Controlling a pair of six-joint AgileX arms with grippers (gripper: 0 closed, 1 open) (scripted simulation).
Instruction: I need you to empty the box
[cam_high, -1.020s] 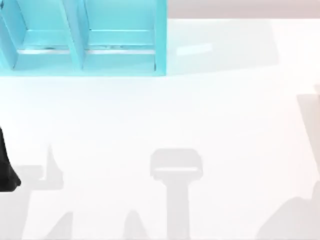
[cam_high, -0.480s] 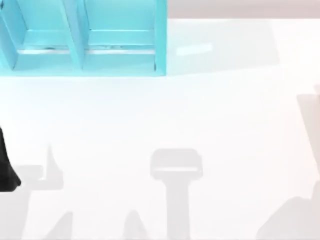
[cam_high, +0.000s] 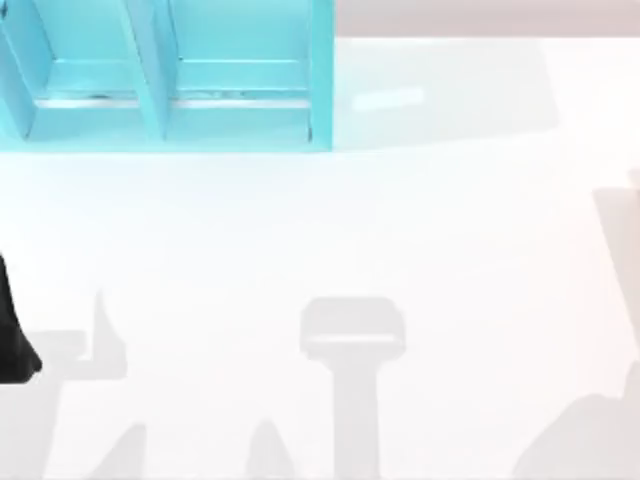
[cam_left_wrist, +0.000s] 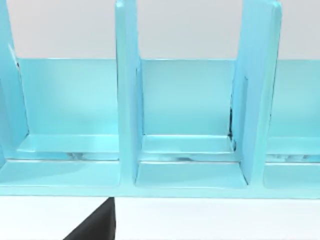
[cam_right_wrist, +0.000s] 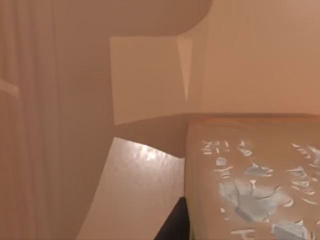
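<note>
Blue box (cam_high: 322, 90) upper left on white surface (cam_high: 420, 230). Looks stiff, smooth, maybe slippery; grab thin wall. Left gripper (cam_high: 12, 345) at left edge, open or closed: cannot tell.

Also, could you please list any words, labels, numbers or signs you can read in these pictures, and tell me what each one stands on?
There is no readable text.
The blue compartment box carries no words or numbers on its walls or dividers.
The white table bears none either.
In the right wrist view, the tan surface has pale blue flecks, but they form no letters.
</note>
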